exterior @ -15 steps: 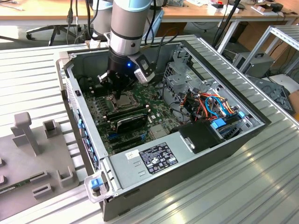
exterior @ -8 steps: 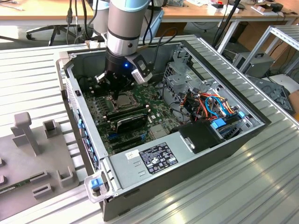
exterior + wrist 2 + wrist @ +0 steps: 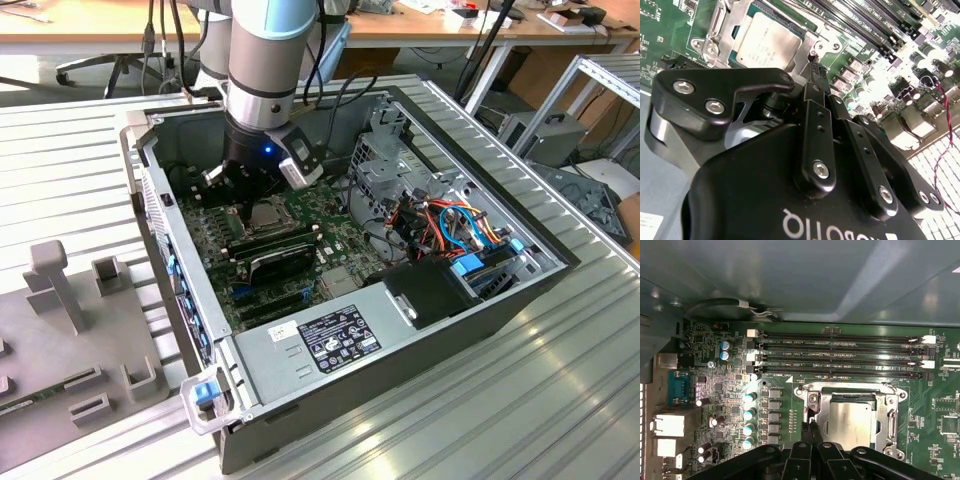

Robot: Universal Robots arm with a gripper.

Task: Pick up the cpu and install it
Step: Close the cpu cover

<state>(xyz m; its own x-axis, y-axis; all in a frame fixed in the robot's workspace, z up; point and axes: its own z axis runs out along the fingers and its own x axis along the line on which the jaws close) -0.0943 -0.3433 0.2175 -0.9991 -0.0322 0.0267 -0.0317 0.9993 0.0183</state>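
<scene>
Upper centre of the exterior view: the arm reaches down into the open case [image 3: 400,395]. Its hand [image 3: 243,212] hangs low over the board [image 3: 340,240], just beside the cpu [image 3: 268,213]. The cpu lies flat there, apart from the hand, so the picking up looks done and the installing step is the one in hand.

Seen in the second wrist view, the fingers [image 3: 817,125] are pressed together with nothing between them. Their tip is at the metal socket [image 3: 720,30], by the edge of the cpu [image 3: 767,42], which sits square within the frame. Whether the tip touches the frame I cannot tell.

Seen in the first wrist view, the hand [image 3: 811,426] points at the corner of the frame nearest the cpu [image 3: 850,419], with the memory slots [image 3: 840,347] beyond. The chip looks level and seated. By my judgement, any move from here calls for light, exact force on the frame only, kept off the chip's top.
</scene>
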